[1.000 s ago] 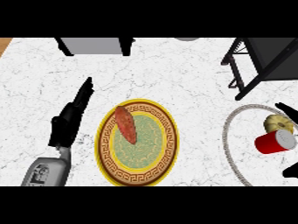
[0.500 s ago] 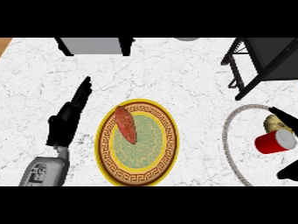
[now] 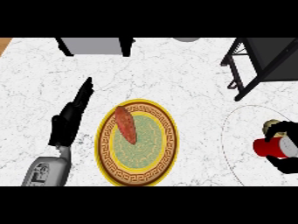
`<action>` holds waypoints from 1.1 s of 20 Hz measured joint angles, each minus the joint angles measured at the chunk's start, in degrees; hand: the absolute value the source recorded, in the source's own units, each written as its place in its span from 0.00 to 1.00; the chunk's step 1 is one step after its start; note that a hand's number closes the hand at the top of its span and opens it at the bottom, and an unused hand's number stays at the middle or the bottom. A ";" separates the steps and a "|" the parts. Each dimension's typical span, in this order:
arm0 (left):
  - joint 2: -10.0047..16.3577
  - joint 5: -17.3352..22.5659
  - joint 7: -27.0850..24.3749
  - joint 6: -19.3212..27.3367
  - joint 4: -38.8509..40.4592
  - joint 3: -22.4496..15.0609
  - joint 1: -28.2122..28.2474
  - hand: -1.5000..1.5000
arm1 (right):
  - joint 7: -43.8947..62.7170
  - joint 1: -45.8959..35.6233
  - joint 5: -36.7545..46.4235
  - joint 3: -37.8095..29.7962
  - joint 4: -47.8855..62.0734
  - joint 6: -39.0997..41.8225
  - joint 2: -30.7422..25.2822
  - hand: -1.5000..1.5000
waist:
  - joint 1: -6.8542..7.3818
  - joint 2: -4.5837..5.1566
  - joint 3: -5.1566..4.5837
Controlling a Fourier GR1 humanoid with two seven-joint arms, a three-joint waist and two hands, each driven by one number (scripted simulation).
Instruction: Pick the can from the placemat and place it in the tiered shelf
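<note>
Our right hand (image 3: 294, 131) has fingers curled round red can (image 3: 268, 148), over round placemat (image 3: 241, 127). Can looks tipped, long way left-right. Tiered shelf (image 3: 274, 57) just ahead. Left hand (image 3: 71, 119) flat, far off.

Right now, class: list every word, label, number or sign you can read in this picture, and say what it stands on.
Nothing here is legible.
can: plain red side, no label shows.
plate: a key pattern round the rim, no letters.
left forearm: small dark marks, too blurred to read.
</note>
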 measured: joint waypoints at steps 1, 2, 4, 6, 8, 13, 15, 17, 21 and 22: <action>-0.13 0.02 -0.73 0.06 1.11 0.31 -0.58 0.50 | -0.14 -0.32 0.43 0.12 0.18 -0.67 0.45 1.00 | -0.03 0.01 -0.01; 0.30 0.55 -0.69 -0.63 1.31 0.83 -0.89 0.50 | -1.12 -0.22 0.46 -0.34 0.50 -1.06 0.14 1.00 | -0.03 0.02 0.00; 1.18 1.18 -1.41 -1.46 2.18 2.01 -1.38 0.50 | -2.42 -0.25 0.38 -1.12 0.83 -1.75 0.12 1.00 | -0.07 0.07 0.05; 0.98 1.15 -0.42 -1.41 1.57 1.93 -1.81 0.50 | 0.87 0.23 0.99 0.09 -2.16 -1.06 2.50 1.00 | -0.12 0.14 0.18; 0.62 0.97 0.04 -1.16 0.91 1.61 -1.52 0.50 | 6.44 0.21 2.36 2.77 -5.83 -0.64 6.75 1.00 | -0.13 0.14 0.24; 0.66 0.78 -0.93 -1.35 0.97 1.48 -0.44 0.50 | 19.45 1.61 7.85 11.38 -13.83 -2.11 18.07 1.00 | -0.14 0.13 0.25; 0.39 0.34 -1.19 -0.98 0.59 1.14 0.21 0.50 | 22.79 1.58 7.78 14.00 -15.72 -3.34 20.92 1.00 | -0.10 0.18 0.34; 0.49 0.47 -0.61 -1.12 0.61 1.29 -0.36 0.50 | 25.01 1.46 4.61 15.06 -18.30 -5.43 22.68 1.00 | -0.21 0.19 0.41; 0.58 0.60 -1.04 -1.18 0.77 1.55 0.17 0.50 | 28.16 2.11 -1.45 17.24 -24.67 -10.93 24.44 1.00 | -0.36 0.18 0.47; 0.07 0.21 -0.88 -0.74 0.88 1.16 -0.05 0.50 | 29.28 2.14 -1.78 18.03 -26.92 -11.31 24.67 1.00 | -0.40 0.18 0.47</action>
